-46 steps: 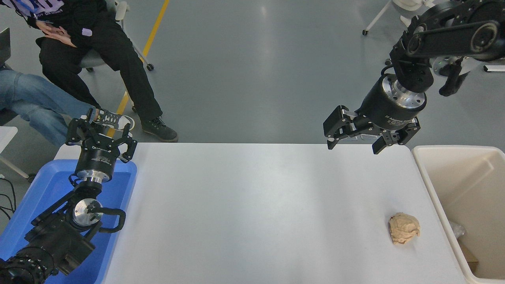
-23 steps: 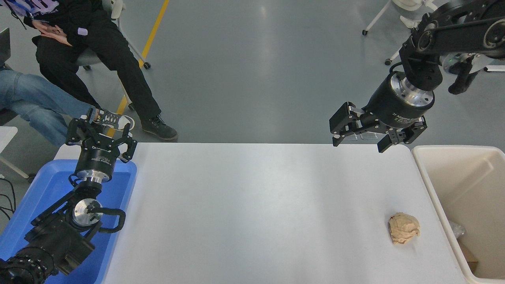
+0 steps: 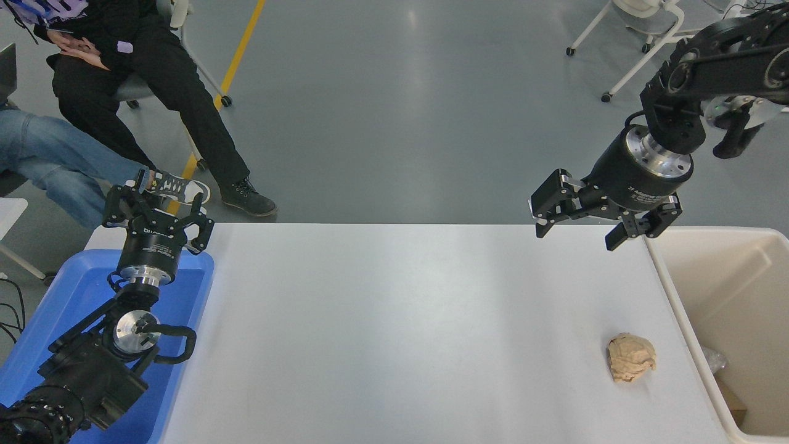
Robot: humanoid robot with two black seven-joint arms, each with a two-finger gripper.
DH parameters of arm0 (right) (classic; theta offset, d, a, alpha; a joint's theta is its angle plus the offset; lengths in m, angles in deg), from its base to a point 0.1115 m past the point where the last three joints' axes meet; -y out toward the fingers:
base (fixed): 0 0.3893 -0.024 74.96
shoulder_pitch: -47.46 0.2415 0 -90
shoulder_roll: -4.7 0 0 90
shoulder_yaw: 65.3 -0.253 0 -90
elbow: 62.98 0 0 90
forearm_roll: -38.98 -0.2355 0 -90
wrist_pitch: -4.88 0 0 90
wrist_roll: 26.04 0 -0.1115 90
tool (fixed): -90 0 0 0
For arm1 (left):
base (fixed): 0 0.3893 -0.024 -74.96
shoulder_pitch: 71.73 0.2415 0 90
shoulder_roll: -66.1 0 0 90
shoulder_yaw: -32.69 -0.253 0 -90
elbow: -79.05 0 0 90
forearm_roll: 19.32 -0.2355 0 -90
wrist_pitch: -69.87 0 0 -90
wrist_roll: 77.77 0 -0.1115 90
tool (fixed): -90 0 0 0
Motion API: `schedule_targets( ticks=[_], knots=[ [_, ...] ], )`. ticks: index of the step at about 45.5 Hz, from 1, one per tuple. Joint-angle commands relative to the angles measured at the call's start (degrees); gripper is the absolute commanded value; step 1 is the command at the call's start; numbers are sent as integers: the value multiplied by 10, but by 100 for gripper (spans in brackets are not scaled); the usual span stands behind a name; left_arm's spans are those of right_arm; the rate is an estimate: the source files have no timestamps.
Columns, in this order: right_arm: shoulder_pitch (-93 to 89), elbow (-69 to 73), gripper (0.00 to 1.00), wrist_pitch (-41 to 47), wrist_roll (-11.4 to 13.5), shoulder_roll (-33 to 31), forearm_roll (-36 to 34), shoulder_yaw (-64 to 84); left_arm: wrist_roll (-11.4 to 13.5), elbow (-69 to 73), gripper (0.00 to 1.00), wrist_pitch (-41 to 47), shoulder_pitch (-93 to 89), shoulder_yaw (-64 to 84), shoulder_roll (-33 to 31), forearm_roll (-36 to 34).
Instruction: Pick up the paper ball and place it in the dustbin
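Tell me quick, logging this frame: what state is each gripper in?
Left gripper: open, empty, parked above the blue tray.
Right gripper: open, empty, at the table's far edge; paper ball untouched.

Glossy grey floor point(image 3: 394, 92), yellow stripe point(image 3: 237, 52)

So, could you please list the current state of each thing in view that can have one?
paper ball: crumpled, lying free on the white table, not gripped.
dustbin: open-topped, upright beside the table; some scraps lie at its bottom.
right gripper: open, empty, up over the table's far edge.
left gripper: open, empty, parked over the blue tray.
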Motion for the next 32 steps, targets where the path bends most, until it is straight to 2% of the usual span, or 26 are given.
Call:
schedule_targets(
  ticks=[1,6,13,23,32],
  knots=[
    [-80,-3,100,-113,1,-37,41,32,0,0,99,0,0,0,0,0],
    [-133,-3,98,-159,1,-48,113,15,0,0,99,0,0,0,0,0],
    [-231,-14,98,-215,1,-102,190,-42,0,0,99,0,0,0,0,0],
    [-363,-108,98,-253,1,-117,188,-97,0,0,99,0,0,0,0,0],
    [-409,-127,98,-299,1,-117,188,-126,0,0,99,0,0,0,0,0]
  ],
)
